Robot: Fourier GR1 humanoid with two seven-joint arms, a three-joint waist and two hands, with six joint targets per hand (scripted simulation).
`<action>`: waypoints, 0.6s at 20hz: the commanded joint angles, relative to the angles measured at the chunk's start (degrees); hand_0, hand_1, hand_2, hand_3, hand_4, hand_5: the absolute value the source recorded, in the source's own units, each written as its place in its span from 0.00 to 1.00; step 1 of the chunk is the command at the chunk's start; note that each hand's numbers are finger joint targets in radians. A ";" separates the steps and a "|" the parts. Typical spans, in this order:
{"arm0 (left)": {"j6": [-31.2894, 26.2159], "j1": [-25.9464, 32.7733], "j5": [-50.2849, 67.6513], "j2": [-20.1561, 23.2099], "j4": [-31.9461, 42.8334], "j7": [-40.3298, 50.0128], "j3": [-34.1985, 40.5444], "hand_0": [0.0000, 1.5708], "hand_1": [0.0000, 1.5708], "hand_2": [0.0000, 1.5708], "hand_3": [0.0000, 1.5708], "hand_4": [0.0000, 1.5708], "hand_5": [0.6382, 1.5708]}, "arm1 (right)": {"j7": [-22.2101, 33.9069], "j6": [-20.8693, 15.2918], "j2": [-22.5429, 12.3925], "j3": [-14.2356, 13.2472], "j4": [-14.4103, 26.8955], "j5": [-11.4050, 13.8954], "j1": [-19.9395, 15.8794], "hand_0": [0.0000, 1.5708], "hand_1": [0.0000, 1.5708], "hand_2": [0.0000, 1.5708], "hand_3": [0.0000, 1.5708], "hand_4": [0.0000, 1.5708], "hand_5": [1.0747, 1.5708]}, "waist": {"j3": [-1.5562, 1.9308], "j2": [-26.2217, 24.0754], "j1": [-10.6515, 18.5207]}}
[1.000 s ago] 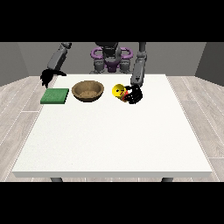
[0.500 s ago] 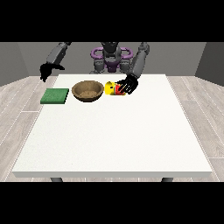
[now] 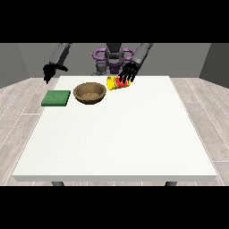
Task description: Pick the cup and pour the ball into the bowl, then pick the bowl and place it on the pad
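Yellow cup [image 3: 115, 83], with a red band on its side, is now lifted off the white table [image 3: 120, 134] and tipped over, while one second ago it was already tilted in the grip of the same hand. Half a second ago it was already raised and moved closer to the bowl. Now the cup lies almost on its side, with its mouth turned away from the hand toward the wooden bowl [image 3: 90, 93]. I judge that the pouring step is in progress: picking of the cup is done, and the ball should go out next. I cannot see the ball itself, so I cannot tell whether it is inside the cup or already in the bowl.

The hand at the view's right [image 3: 128, 73] has its fingers curled down around the cup, and it grips the cup from above and from the back side. The bowl sits just beside this hand, lower and toward the view's left, apart from the cup. The cup's mouth seems to be near the bowl's rim but not clearly over its middle.

The hand at the view's left [image 3: 49, 70] hangs in the air, well apart from the cup, above and behind the green pad [image 3: 56, 98]. It holds nothing; how its fingers lie I cannot tell.
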 commanded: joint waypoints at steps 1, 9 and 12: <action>-6.51 -2.35 -8.90 -1.89 -0.23 7.00 -6.52 0.86 0.86 1.00 1.00 0.60 0.98 | -2.57 -0.93 -1.46 -1.84 4.85 0.11 4.29 0.00 0.00 0.17 0.12 0.24 0.94 | 0.02 -4.76 5.12; -17.52 -4.56 -14.94 -5.58 -7.25 17.09 -14.95 0.17 0.17 1.00 0.91 0.55 0.95 | -5.16 0.07 -2.36 -2.18 7.06 0.20 2.45 0.00 0.00 0.13 0.21 0.26 0.93 | -0.11 -2.22 5.44; -22.73 -10.10 -17.69 -3.53 -8.44 13.49 -13.63 0.00 0.00 1.00 0.97 0.51 0.96 | -8.51 0.60 -3.32 -3.75 8.88 -0.61 5.43 0.00 0.00 0.19 0.23 0.26 0.93 | -0.07 -2.74 9.01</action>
